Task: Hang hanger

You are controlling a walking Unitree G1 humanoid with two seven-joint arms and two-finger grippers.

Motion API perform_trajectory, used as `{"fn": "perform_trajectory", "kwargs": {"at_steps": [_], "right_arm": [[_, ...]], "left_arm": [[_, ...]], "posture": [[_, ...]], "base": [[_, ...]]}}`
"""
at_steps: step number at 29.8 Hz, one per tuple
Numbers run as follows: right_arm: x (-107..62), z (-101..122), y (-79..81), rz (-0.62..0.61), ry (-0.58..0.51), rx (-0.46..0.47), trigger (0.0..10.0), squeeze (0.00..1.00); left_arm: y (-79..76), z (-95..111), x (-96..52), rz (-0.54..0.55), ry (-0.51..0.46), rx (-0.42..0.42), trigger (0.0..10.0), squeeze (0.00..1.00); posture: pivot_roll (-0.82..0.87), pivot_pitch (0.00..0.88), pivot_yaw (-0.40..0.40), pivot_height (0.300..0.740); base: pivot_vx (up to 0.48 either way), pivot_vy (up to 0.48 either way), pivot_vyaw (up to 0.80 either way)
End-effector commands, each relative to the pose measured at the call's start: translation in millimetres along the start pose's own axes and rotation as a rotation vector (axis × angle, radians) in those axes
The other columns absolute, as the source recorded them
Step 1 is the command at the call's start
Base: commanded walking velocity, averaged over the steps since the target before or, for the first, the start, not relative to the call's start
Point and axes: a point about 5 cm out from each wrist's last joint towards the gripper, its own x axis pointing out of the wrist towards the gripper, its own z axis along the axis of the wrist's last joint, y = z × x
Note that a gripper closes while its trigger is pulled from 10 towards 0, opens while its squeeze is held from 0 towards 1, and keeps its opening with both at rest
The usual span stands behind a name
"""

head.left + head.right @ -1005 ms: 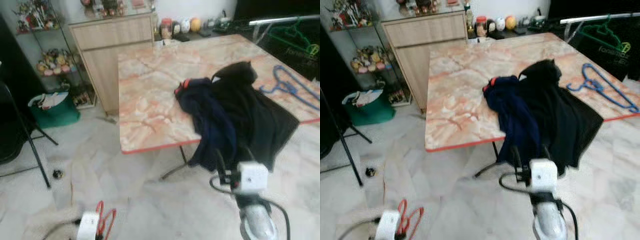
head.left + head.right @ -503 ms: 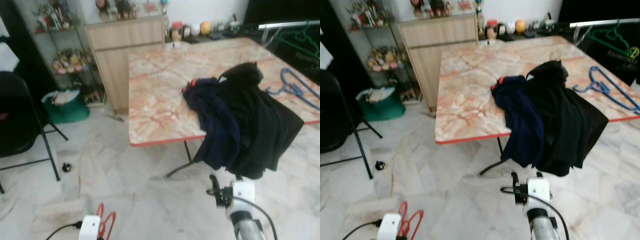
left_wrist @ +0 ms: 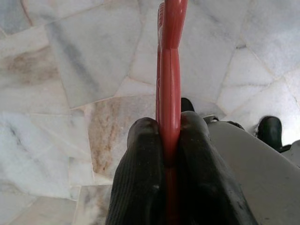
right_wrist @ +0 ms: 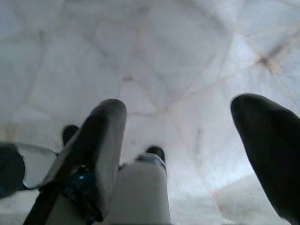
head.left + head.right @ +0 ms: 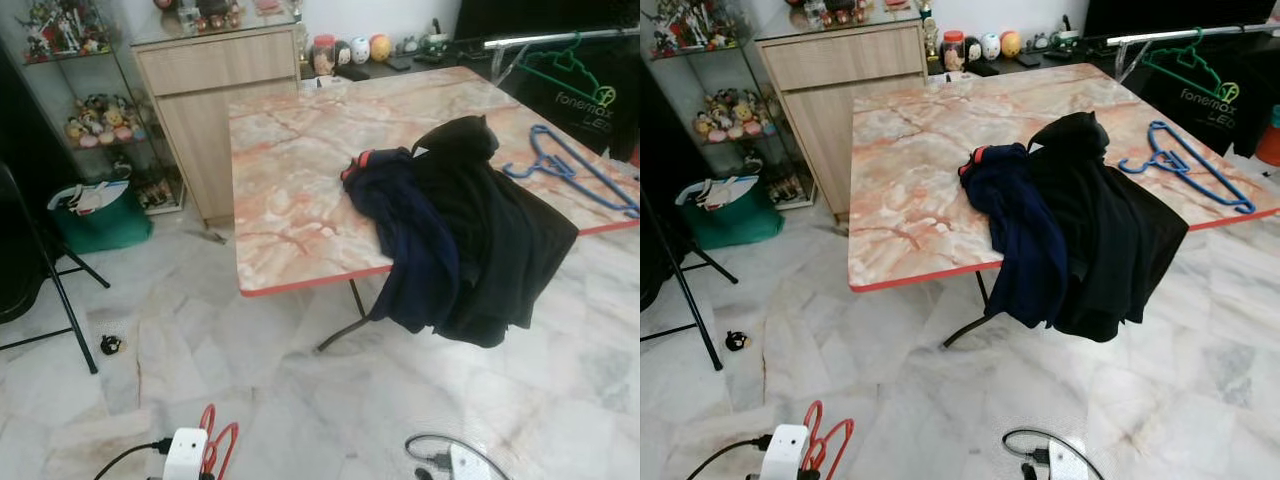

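My left gripper (image 3: 168,127) is shut on a red hanger (image 3: 169,70), held low above the marble floor; the hanger (image 5: 216,447) pokes up at the bottom edge of the eye views beside the white wrist camera (image 5: 184,457). My right gripper (image 4: 187,122) is open, pointing down at the floor with nothing between its fingers. A silver rail (image 5: 545,38) stands at the far right behind the table, carrying a green hanger (image 5: 560,70). A blue hanger (image 5: 570,170) lies on the table's right side.
The marble-topped table (image 5: 290,180) stands ahead, with navy and black clothes (image 5: 465,230) draped over its front edge. A wooden cabinet (image 5: 215,95), a glass shelf of figurines (image 5: 80,110) and a green bag (image 5: 95,215) are at the left. Black chair legs (image 5: 55,290) are near left.
The head view has barely shifted and the table sits about where it was. My right arm has dropped from mid-picture to the bottom edge. The left gripper still holds the red hanger.
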Motion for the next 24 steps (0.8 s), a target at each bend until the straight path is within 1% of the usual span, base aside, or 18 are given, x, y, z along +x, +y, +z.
{"fn": "perform_trajectory", "kwargs": {"at_steps": [1, 2, 3, 4, 6, 9, 14, 20, 22, 24], "right_arm": [[4.3, 13.4, 5.9, 0.009, -0.046, 0.011, 10.0, 0.00], [5.5, 18.3, 6.4, 0.007, -0.066, 0.018, 10.0, 0.00], [5.5, 18.3, 6.4, 0.007, -0.066, 0.018, 10.0, 0.00], [8.1, 25.2, 5.2, -0.007, -0.073, -0.016, 10.0, 0.00], [9.1, 27.0, 4.1, -0.015, -0.065, -0.045, 10.0, 0.00], [8.9, 23.5, 5.0, -0.008, -0.044, -0.038, 10.0, 0.00], [5.9, 12.5, 7.2, -0.002, -0.024, 0.011, 10.0, 0.00], [3.9, 4.9, 7.5, -0.002, -0.001, 0.023, 10.0, 0.00], [3.3, 2.8, 7.0, -0.004, 0.008, 0.018, 10.0, 0.00], [2.8, 0.7, 6.7, -0.006, 0.017, 0.005, 10.0, 0.00]], "left_arm": [[6.9, -3.4, -1.4, 0.020, 0.016, 0.013, 10.0, 0.00], [7.0, -4.3, -1.6, 0.020, 0.019, 0.015, 10.0, 0.00], [7.0, -4.3, -1.6, 0.020, 0.019, 0.015, 10.0, 0.00], [7.0, -6.1, -1.9, 0.018, 0.024, 0.020, 10.0, 0.00], [6.8, -6.6, -2.0, 0.018, 0.025, 0.019, 10.0, 0.00], [7.0, -5.8, -1.8, 0.019, 0.026, 0.020, 10.0, 0.00], [5.0, -7.1, -1.7, 0.014, 0.030, 0.027, 10.0, 0.00], [4.1, -6.5, -1.5, 0.010, 0.030, 0.036, 10.0, 0.00], [3.9, -6.0, -1.4, 0.010, 0.029, 0.040, 10.0, 0.00], [3.8, -5.2, -1.2, 0.008, 0.027, 0.045, 10.0, 0.00]], "posture": [[-0.05, 0.000, 0.062, 0.740], [-0.06, 0.000, 0.065, 0.740], [-0.06, 0.000, 0.065, 0.740], [-0.06, 0.000, 0.064, 0.740], [-0.06, 0.000, 0.063, 0.740], [-0.05, 0.000, 0.060, 0.740], [-0.06, 0.000, 0.063, 0.740], [-0.06, 0.000, 0.063, 0.740], [-0.05, 0.000, 0.065, 0.740], [-0.05, 0.000, 0.067, 0.740]], "base": [[0.000, 0.000, 0.00], [0.000, 0.000, 0.00], [0.000, 0.000, 0.00], [0.000, 0.000, 0.80], [0.000, 0.000, 0.80], [0.000, 0.000, 0.55], [0.000, 0.000, 0.00], [0.000, 0.000, 0.00], [0.000, 0.000, 0.00], [0.000, -0.240, 0.00]]}}
